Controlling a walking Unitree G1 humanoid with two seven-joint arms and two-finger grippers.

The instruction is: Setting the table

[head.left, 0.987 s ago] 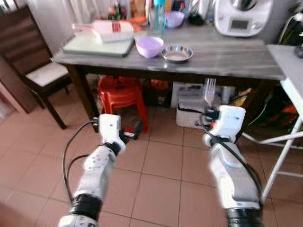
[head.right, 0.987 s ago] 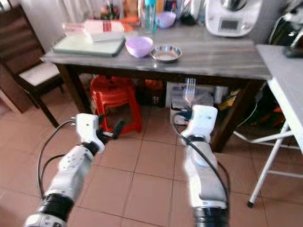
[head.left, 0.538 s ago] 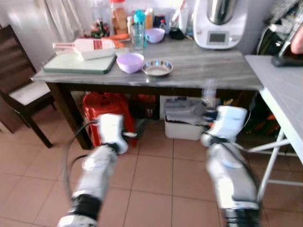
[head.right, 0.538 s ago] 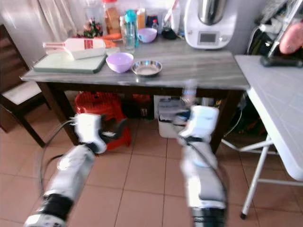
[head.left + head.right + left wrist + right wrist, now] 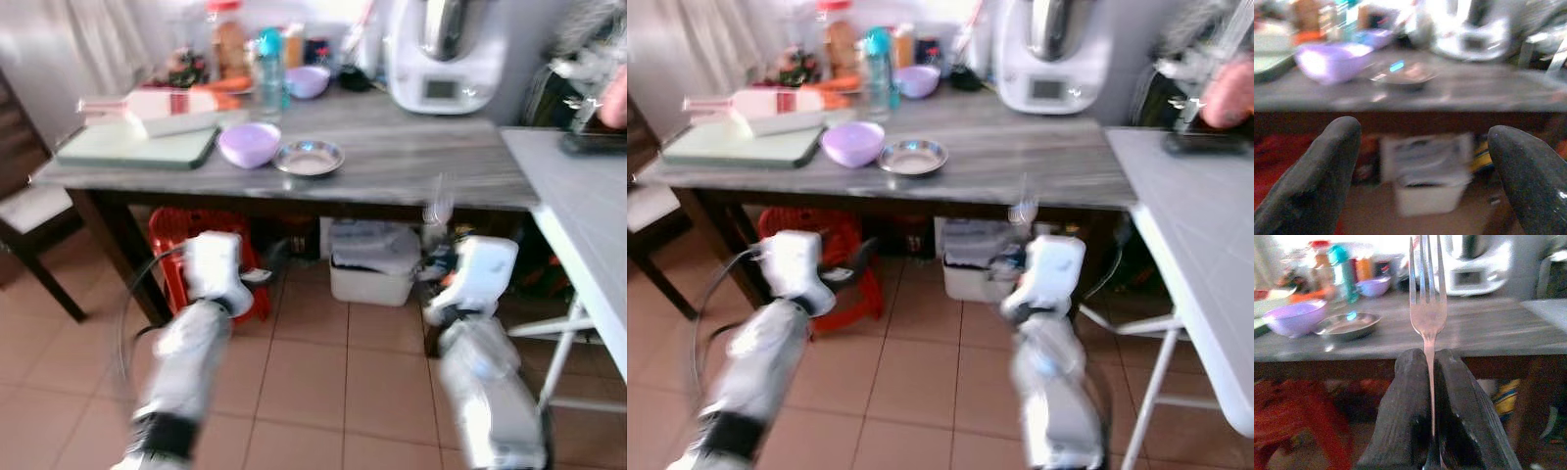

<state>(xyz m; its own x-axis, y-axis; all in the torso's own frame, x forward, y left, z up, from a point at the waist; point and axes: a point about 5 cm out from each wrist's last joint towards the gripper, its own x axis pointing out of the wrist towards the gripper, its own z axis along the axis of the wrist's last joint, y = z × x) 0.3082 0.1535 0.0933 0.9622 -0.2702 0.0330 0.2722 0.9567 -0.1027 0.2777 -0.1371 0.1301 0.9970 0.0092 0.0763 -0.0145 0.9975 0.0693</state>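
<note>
While the grey table [image 5: 460,171] is being faced from the tiled floor, a fork [image 5: 1427,308] is held in the right gripper [image 5: 1431,382], whose two black fingers are pressed together on the handle so that the tines stand upright and clear of the arm; held this way, the fork is presumably kept steady for being laid down flat later. It is carried in front of the table's near edge and higher than the tabletop, not yet over it. The left gripper [image 5: 1420,161] is held forward at about the same height with its fingers spread wide and nothing between them, probably left free for a second item. On the table a lilac bowl [image 5: 250,144] and a shallow steel dish [image 5: 309,157] stand just beside each other, near a green board [image 5: 137,147]; bottles and a white kitchen machine [image 5: 441,54] are kept towards the back, so the front strip is left bare, and it is judged the likely place for the fork. The head views are blurred, so finer detail cannot be told.
</note>
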